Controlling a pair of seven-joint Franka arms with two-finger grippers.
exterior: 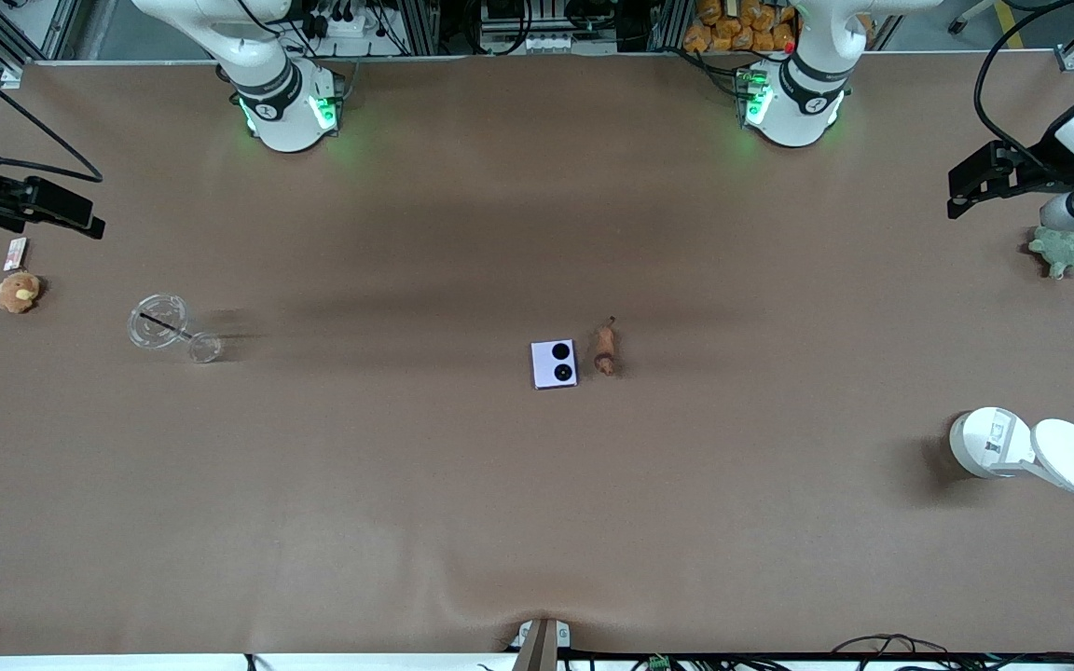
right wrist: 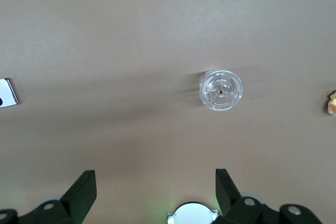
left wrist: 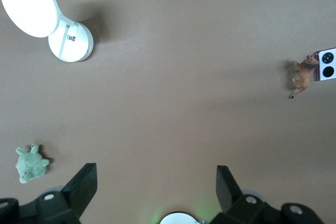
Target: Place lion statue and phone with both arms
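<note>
table – matt brown | phone – smooth, glossy

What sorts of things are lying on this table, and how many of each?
Plush toys: 2, a brown plush toy and a green plush turtle
Animal figurines: 1, the lion statue
Phones: 1, the phone
Clear glass pieces: 1, a stemmed glass
White stands: 1, a white stand with a round head
Small cards: 1, a small card
Total: 7
</note>
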